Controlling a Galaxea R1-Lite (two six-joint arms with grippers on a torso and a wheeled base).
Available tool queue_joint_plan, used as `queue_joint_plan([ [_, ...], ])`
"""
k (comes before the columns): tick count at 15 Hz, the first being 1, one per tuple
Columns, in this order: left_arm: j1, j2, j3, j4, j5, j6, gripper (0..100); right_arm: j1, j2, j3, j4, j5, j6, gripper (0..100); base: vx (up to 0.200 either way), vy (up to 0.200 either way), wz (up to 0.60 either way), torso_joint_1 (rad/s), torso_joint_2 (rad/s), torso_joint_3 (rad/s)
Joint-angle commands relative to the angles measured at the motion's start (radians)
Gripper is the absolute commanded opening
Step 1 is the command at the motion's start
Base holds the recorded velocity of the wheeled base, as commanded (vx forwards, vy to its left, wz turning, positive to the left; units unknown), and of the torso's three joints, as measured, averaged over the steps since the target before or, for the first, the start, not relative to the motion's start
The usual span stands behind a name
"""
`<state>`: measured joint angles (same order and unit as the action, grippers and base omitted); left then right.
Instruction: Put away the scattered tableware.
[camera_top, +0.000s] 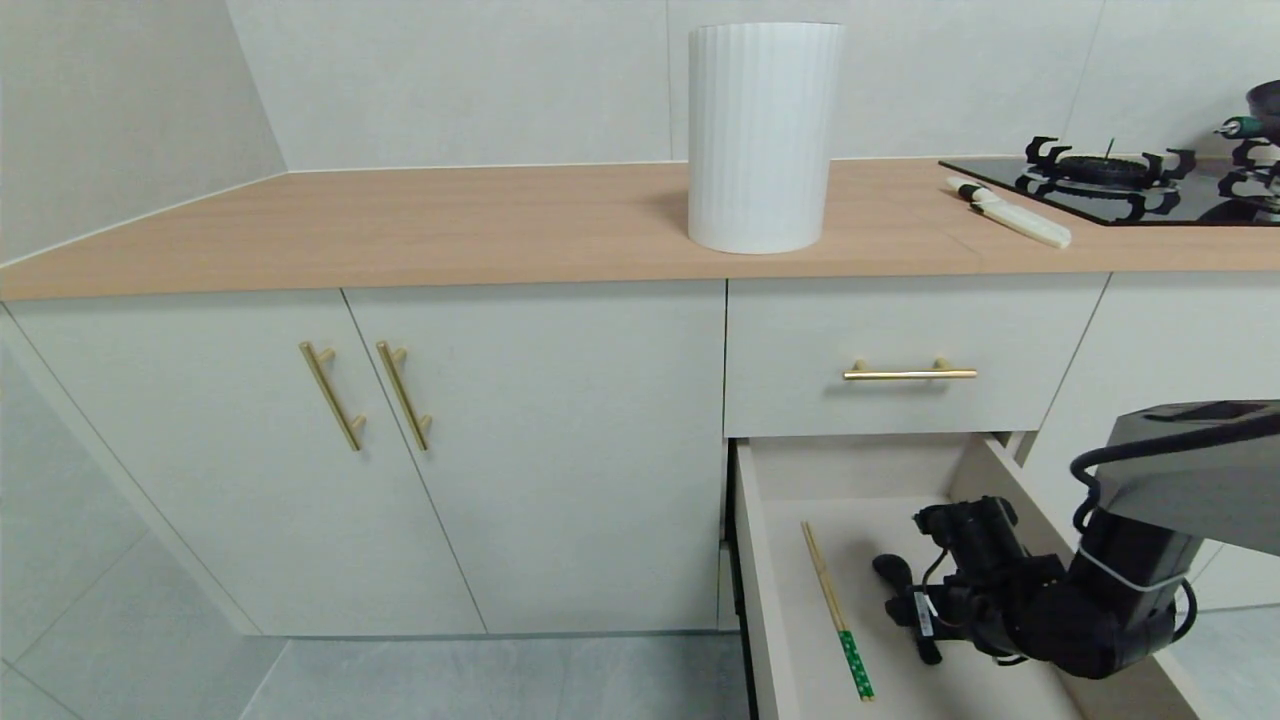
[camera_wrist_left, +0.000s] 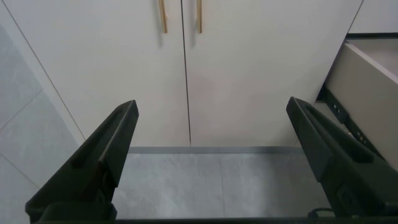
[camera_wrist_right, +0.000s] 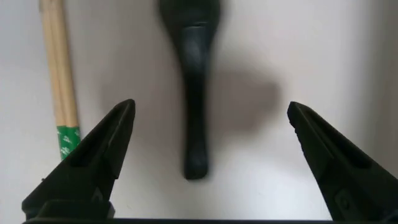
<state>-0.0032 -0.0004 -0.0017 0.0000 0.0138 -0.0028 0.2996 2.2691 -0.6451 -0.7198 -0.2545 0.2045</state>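
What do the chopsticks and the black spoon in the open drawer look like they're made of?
Chopsticks: probably bamboo or pale wood, going by the matte tan shafts; one end is green with light dots, seemingly painted. Spoon: smooth black with a faint sheen, so plastic or lacquered wood; the look leaves that open.

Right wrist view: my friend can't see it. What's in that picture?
A black spoon lies on the pale drawer floor, with the open right gripper above it. A pair of green-tipped wooden chopsticks lies beside the spoon.
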Motion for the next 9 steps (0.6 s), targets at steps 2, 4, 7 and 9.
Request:
queue_joint_plan([
  [2, 0.0, 0.0, 0.0, 0.0, 0.0, 0.0, 100, 0.01, -0.286, 0.099, 0.011, -0.035, 0.0, 100, 0.0, 0.0, 0.0, 0.0, 0.0, 0.0],
  [4, 0.0, 0.0, 0.0, 0.0, 0.002, 0.0, 100, 0.021, -0.433, 0.147, 0.056, -0.042, -0.004, 100, 0.0, 0.0, 0.0, 0.0, 0.0, 0.0],
  [7, 0.0, 0.0, 0.0, 0.0, 0.0, 0.007, 100, 0.019, -0.628, 0.147, 0.243, -0.029, 0.003, 100, 0.0, 0.0, 0.0, 0.0, 0.0, 0.0],
  [9, 0.0, 0.0, 0.0, 0.002, 0.002, 0.026, 100, 0.018, -0.698, 0.147, 0.322, -0.017, 0.004, 100, 0.0, 0.0, 0.0, 0.0, 0.0, 0.0],
])
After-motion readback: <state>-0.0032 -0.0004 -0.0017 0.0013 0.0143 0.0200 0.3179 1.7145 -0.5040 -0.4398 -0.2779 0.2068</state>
